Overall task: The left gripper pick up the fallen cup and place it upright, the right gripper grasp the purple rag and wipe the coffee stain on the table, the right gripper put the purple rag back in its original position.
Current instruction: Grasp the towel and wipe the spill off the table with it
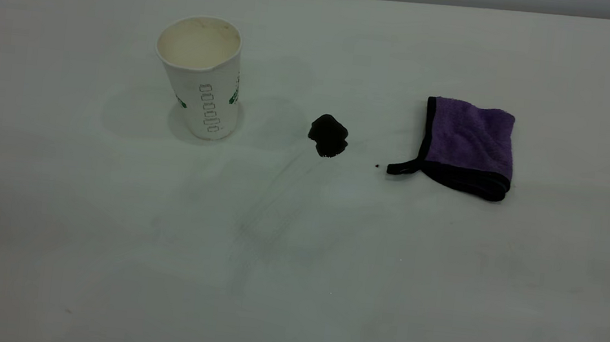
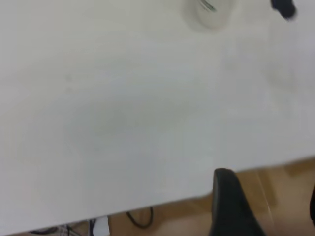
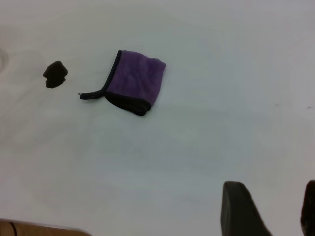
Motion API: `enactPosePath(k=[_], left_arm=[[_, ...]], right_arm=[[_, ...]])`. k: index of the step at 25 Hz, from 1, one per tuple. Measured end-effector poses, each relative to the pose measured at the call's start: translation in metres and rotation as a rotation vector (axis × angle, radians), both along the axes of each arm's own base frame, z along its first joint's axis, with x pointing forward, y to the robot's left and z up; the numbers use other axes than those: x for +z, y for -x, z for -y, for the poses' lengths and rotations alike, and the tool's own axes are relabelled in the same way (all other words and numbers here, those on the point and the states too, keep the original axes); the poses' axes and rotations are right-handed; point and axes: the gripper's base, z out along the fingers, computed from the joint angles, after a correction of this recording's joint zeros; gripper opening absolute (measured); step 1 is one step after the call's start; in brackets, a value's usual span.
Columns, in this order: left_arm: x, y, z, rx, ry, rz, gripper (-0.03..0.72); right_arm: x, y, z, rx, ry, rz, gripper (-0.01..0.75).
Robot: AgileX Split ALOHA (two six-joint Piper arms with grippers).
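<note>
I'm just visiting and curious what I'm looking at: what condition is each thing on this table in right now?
cup: upright, looks empty.
coffee stain: unwiped, between cup and rag.
purple rag: folded, lying flat, untouched.
left gripper: open, off the table's edge.
right gripper: open, away from the rag.

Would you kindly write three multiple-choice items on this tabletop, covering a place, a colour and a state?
1. What lies between the cup and the rag?
A. the coffee stain
B. a spoon
C. a lid

2. What colour is the rag's main cloth?
A. yellow
B. purple
C. red

3. How is the cup?
A. on its side
B. upside down
C. upright

Key: 1 A, the dark blob sits between them on the table; 2 B, purple with black edging; 3 C, its open mouth faces up.
</note>
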Motion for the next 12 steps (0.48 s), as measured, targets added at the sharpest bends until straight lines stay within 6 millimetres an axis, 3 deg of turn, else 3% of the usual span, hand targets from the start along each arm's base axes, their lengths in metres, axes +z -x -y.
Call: enactPosePath(k=[8,12], left_arm=[[-0.001,0.013,0.001,0.103,0.003,0.084,0.455],[-0.001,0.013,0.000,0.087,0.003,0.084,0.455]], right_arm=[[0.001,0.000,-0.002,0.015,-0.024,0.008,0.345],[0.015,-0.001,-0.003,0.027,-0.026,0.070,0.376]])
